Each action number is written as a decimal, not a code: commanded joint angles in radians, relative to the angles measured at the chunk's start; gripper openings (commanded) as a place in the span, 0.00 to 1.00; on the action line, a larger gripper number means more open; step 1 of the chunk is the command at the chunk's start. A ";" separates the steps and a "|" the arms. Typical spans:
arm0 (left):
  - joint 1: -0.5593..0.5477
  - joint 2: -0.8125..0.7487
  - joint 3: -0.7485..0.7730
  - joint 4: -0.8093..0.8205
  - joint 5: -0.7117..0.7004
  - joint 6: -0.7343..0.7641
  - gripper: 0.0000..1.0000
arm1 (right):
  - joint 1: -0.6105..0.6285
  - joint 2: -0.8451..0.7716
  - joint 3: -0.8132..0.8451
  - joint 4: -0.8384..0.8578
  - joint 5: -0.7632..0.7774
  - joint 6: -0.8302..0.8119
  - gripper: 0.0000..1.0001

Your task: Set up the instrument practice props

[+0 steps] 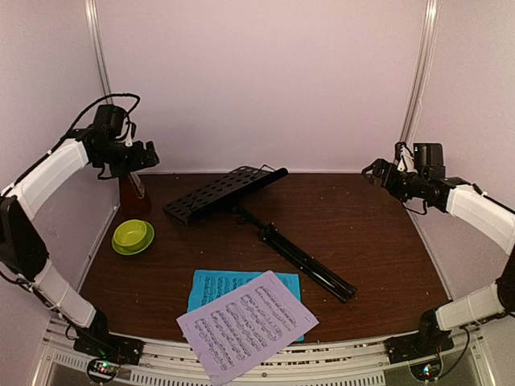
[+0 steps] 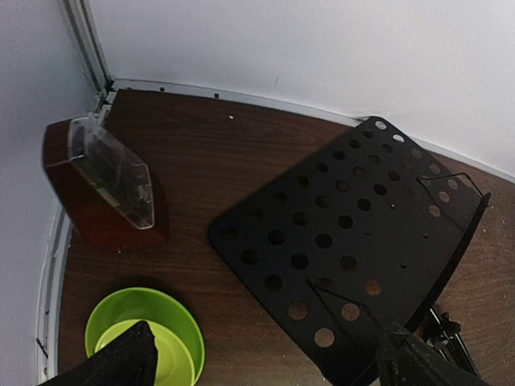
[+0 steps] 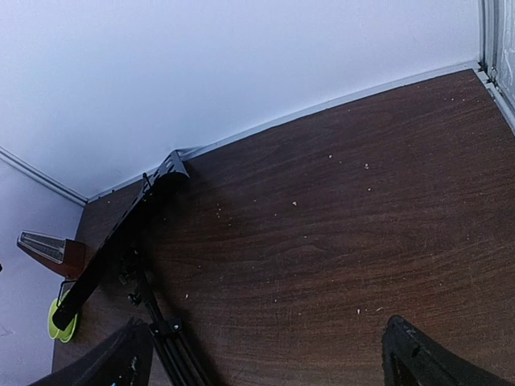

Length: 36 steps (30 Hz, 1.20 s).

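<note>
**White music sheet nearest, atop cyan one; both hands released & holding nothing**

White music sheet (image 1: 247, 325) lies closest, at the near edge of the surface (image 1: 362, 233), turned at an angle w/ its near corner out over the rail. It overlaps the cyan music sheet (image 1: 211, 285), which lies flat beneath it; only the cyan sheet's far strip & left side show.

Beyond them, mid-surface, the music stand (image 1: 221, 193) lies on its side. Its black perforated desk is tilted up toward the far wall. Its folded tripod legs run diagonally toward the near right, ending well short of the right arm's base.

Lime-green bowl (image 1: 147, 241) sits upright on the left side, apart from the stand's desk. Its inside shows plain green only; in the left wrist view a finger hides part of it. Metronome (image 1: 133, 193) stands upright behind the bowl in the far-left corner, close to the side wall, clear cover facing the stand.

Left hand (image 1: 143, 154) hangs above the metronome, jaws spread wide, touching nothing. Right hand (image 1: 385, 173) hangs over the far-right part of the surface, well apart from every prop, jaws likewise spread w/ bare wood below them.
</note>
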<state>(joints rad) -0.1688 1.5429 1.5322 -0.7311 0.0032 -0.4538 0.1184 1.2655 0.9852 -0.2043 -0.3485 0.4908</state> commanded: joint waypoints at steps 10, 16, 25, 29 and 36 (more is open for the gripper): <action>-0.105 0.372 0.405 -0.016 0.225 0.218 0.98 | -0.030 0.111 0.100 0.121 -0.005 -0.049 1.00; -0.177 0.524 0.574 -0.087 0.267 0.318 0.98 | -0.101 0.140 0.097 0.193 -0.116 0.001 1.00; -0.281 0.661 0.671 -0.124 0.350 0.382 0.98 | -0.127 0.138 0.106 0.216 -0.132 -0.024 1.00; -0.334 0.693 0.668 -0.127 0.351 0.387 0.98 | -0.128 0.144 0.133 0.192 -0.141 -0.042 1.00; -0.375 0.749 0.673 -0.139 0.308 0.374 0.92 | -0.128 0.171 0.186 0.137 -0.195 -0.024 1.00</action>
<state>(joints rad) -0.5354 2.2589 2.1712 -0.8684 0.3210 -0.0883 -0.0029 1.4090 1.1160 -0.0307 -0.4881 0.4667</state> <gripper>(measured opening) 0.935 1.000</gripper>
